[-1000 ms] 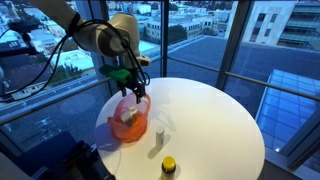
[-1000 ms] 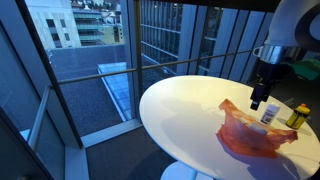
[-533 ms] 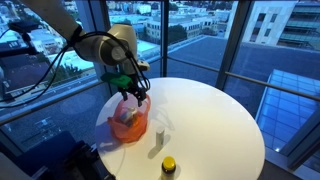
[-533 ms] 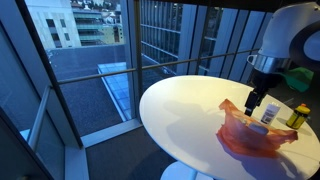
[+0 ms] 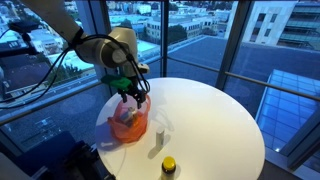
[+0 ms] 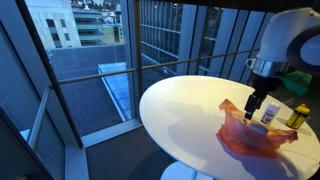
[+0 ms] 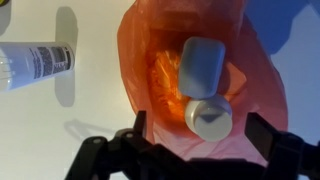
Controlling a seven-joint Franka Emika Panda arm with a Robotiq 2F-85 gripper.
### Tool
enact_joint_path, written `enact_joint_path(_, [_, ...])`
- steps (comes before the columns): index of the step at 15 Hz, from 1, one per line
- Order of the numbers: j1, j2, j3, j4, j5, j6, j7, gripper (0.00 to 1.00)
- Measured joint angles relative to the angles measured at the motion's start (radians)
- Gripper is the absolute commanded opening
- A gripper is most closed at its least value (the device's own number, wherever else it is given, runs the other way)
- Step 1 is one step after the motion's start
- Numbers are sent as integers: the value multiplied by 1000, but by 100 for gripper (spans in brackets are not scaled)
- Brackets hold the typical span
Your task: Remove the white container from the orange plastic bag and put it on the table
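The orange plastic bag [image 7: 165,70] lies open on the round white table [image 5: 200,115] and shows in both exterior views [image 6: 250,138]. Inside it lies the white container [image 7: 205,85], its round end facing the wrist camera, beside a separate pale blocky thing. My gripper [image 7: 197,132] is open, its two dark fingers either side of the container's round end, just above the bag's mouth. In an exterior view my gripper [image 5: 132,92] hangs over the bag [image 5: 128,123]; it also shows in the other [image 6: 255,105].
A slim pale bottle [image 7: 35,64] lies or stands beside the bag, also seen upright in an exterior view [image 5: 157,138]. A dark yellow-topped jar [image 5: 168,166] stands near the table's edge [image 6: 297,115]. Glass walls surround the table.
My gripper has come down toward the bag's mouth, from above the bag to just over it. The bag and container have not moved.
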Motion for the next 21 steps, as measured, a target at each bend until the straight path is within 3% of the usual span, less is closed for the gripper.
enact_joint_path(8, [7, 79, 2, 7, 0, 80, 0, 100])
enact_joint_path(9, [8, 88, 3, 9, 0, 92, -1, 82])
enact_joint_path(13, [11, 123, 6, 21, 0, 121, -1, 49])
enact_joint_path(16, [14, 136, 10, 31, 0, 122, -1, 31])
enact_joint_path(21, [14, 133, 13, 45, 0, 121, -1, 19])
